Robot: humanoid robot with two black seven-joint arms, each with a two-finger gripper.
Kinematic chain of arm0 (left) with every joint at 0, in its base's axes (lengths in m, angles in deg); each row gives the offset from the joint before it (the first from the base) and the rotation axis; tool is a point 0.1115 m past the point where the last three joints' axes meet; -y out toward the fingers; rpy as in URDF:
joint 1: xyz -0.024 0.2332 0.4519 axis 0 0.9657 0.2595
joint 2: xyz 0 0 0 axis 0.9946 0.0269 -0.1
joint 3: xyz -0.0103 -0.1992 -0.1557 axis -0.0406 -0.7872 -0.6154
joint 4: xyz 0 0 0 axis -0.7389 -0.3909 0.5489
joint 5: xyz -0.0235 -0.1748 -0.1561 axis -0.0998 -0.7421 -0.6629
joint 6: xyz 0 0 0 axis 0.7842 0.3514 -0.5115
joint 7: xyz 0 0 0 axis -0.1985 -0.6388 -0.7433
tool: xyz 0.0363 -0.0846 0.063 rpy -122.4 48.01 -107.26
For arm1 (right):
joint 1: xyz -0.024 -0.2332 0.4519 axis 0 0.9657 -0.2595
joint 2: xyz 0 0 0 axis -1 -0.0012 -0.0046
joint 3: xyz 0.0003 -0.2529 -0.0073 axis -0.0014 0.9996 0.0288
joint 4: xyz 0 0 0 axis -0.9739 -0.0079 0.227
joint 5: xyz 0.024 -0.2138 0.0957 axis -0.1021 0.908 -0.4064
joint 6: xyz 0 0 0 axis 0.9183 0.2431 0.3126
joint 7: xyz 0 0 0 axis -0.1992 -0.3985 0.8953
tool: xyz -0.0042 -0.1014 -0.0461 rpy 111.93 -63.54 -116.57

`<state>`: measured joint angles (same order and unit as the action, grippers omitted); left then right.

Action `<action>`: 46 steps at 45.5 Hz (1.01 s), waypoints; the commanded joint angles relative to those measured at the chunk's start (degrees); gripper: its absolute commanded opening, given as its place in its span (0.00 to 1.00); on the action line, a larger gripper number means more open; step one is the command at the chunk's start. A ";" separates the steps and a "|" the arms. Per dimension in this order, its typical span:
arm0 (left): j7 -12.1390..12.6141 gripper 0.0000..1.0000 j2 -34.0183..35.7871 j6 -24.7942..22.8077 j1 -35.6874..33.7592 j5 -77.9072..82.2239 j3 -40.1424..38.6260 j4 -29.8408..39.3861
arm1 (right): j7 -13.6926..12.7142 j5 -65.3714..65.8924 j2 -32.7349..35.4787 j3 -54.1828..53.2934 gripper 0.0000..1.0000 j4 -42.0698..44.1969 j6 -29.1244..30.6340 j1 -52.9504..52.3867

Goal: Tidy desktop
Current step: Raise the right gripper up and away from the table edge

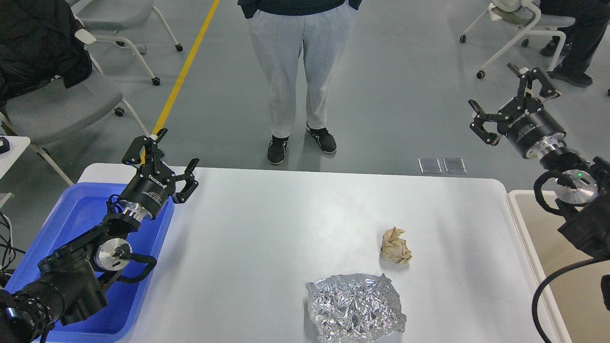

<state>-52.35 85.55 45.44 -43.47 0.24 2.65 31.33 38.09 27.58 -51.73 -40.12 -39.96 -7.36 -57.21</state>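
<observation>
The white desktop (286, 228) carries a crumpled beige paper ball (395, 246) right of centre and a crumpled sheet of silver foil (353, 307) near the front edge. My left gripper (164, 155) is open and empty, held over the desktop's far left corner beside the blue tray. My right gripper (512, 102) is open and empty, raised beyond the desktop's far right corner, well away from the paper ball and the foil.
A blue plastic tray (76, 224) sits at the left under my left arm. A beige bin (548, 247) stands at the right edge. A person (298, 71) stands just behind the table. Wheeled chairs stand at the back left and back right.
</observation>
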 commanded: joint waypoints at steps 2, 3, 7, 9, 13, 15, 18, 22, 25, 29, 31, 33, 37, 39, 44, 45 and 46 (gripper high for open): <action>0.00 1.00 0.00 0.00 0.00 0.01 0.00 0.01 | 0.97 8.30 7.68 9.24 1.00 -11.60 -0.57 -4.56; 0.00 1.00 0.00 0.00 0.00 -0.08 0.00 0.01 | 0.97 9.18 8.82 9.24 1.00 -13.80 -1.36 -5.00; 0.00 1.00 0.00 0.00 0.00 0.01 0.00 0.01 | 0.62 12.61 14.09 9.15 1.00 -24.69 -5.22 -6.15; 0.00 1.00 0.00 0.00 0.00 0.01 0.00 0.01 | 0.36 14.01 16.64 9.15 1.00 -30.92 -8.03 -6.41; 0.00 1.00 0.00 0.00 0.00 -0.08 0.00 0.01 | 0.09 16.21 21.21 9.15 1.00 -42.09 -13.66 -6.68; 0.00 1.00 0.00 0.00 0.00 -0.08 0.00 0.01 | 0.01 17.44 23.32 9.15 1.00 -46.84 -15.86 -6.68; 0.00 1.00 0.00 0.00 0.00 -0.08 0.00 0.01 | -0.61 19.90 26.22 9.15 1.00 -53.52 -18.67 -6.32; 0.00 1.00 0.00 0.00 0.00 0.01 0.00 0.01 | -1.75 24.64 30.18 9.15 1.00 -62.22 -23.15 -5.53; 0.00 1.00 0.00 0.00 0.00 -0.08 0.00 0.01 | -1.93 28.24 31.85 9.50 1.00 -67.15 -26.49 -5.10; 0.00 1.00 0.00 0.00 0.00 -0.08 0.00 0.01 | -2.45 34.31 32.21 10.03 1.00 -70.15 -30.27 -3.95; 0.00 1.00 0.00 0.00 0.00 0.01 0.00 0.01 | -2.89 37.29 32.30 10.82 1.00 -70.77 -31.86 -3.77; 0.00 1.00 0.00 0.00 0.00 -0.08 0.00 0.01 | -3.42 39.85 32.47 12.31 1.00 -71.91 -33.44 -3.69; 0.00 1.00 0.00 0.00 0.00 0.01 0.00 0.01 | -3.69 44.07 33.79 17.23 1.00 -74.46 -37.04 -3.69; 0.00 1.00 0.00 0.00 0.00 0.01 0.00 0.01 | -3.69 46.09 34.67 19.95 1.00 -75.77 -38.80 -3.69; 0.00 1.00 0.00 0.00 0.00 0.01 0.00 0.01 | -3.51 48.73 35.72 27.51 1.00 -78.24 -45.03 -3.69; 0.00 1.00 0.00 0.00 0.00 -0.08 0.00 0.01 | -3.51 49.00 35.90 29.17 1.00 -78.33 -46.35 -3.69; 0.00 1.00 0.00 0.00 0.00 0.01 0.00 0.01 | -3.42 49.17 35.99 30.76 1.00 -78.42 -47.76 -3.69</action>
<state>-52.36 85.55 45.44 -43.48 0.21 2.65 31.34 34.98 68.44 -18.90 -22.19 -111.50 -42.90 -61.19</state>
